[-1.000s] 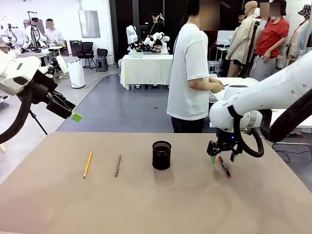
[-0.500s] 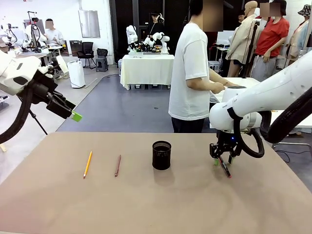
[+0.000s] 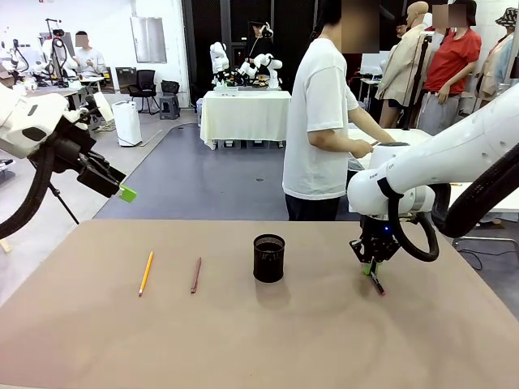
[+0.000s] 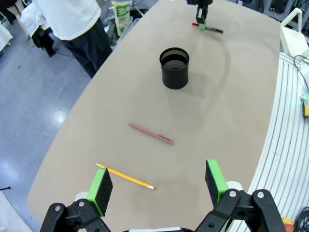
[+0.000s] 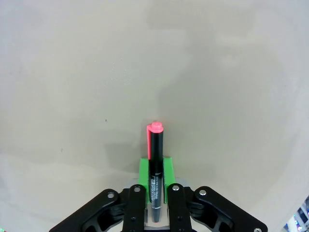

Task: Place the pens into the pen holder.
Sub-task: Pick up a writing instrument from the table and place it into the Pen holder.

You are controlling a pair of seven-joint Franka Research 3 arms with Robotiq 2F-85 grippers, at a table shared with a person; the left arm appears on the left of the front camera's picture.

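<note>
The black mesh pen holder (image 3: pixel 268 258) stands upright mid-table, also seen in the left wrist view (image 4: pixel 174 68). A yellow-orange pencil (image 3: pixel 146 272) (image 4: pixel 126 177) and a reddish-brown pen (image 3: pixel 195 275) (image 4: pixel 150 134) lie flat left of it. My right gripper (image 3: pixel 371 266) is down at the table right of the holder, shut on a black pen with a pinkish-red cap (image 5: pixel 154 159) whose tip reaches the tabletop (image 3: pixel 376 283). My left gripper (image 4: pixel 157 185) hangs open high over the table's left side, nothing between its green pads (image 4: pixel 100 184).
The tan table (image 3: pixel 259 340) has free room in front and between the things. A person in a white shirt (image 3: pixel 319 121) stands just beyond the far edge, turned sideways. Other tables and people are farther back.
My right gripper's fingers have come together on the pinkish-red capped pen, from open around it a second ago. The left arm has stayed still.
</note>
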